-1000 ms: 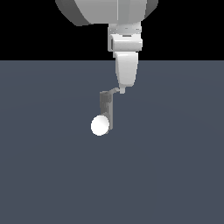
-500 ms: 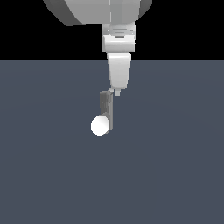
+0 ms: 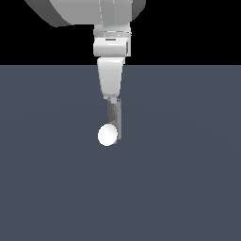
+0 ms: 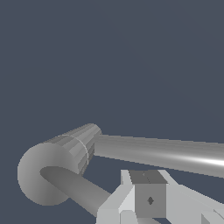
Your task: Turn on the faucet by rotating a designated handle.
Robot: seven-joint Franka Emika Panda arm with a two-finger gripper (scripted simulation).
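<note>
We are seeing the white round end of a pipe nearest in the exterior view, part of the grey faucet (image 3: 116, 120) on the dark counter (image 3: 188, 179). Since a second ago the arm has been shifting toward the exterior view's left, and the gripper (image 3: 112, 99) is now hanging directly over the post's top, where the handle (image 4: 162, 154) is projecting. In the wrist view the fingers (image 4: 148, 197) are lying just beside that bar; we cannot tell whether they are gripping it.
</note>
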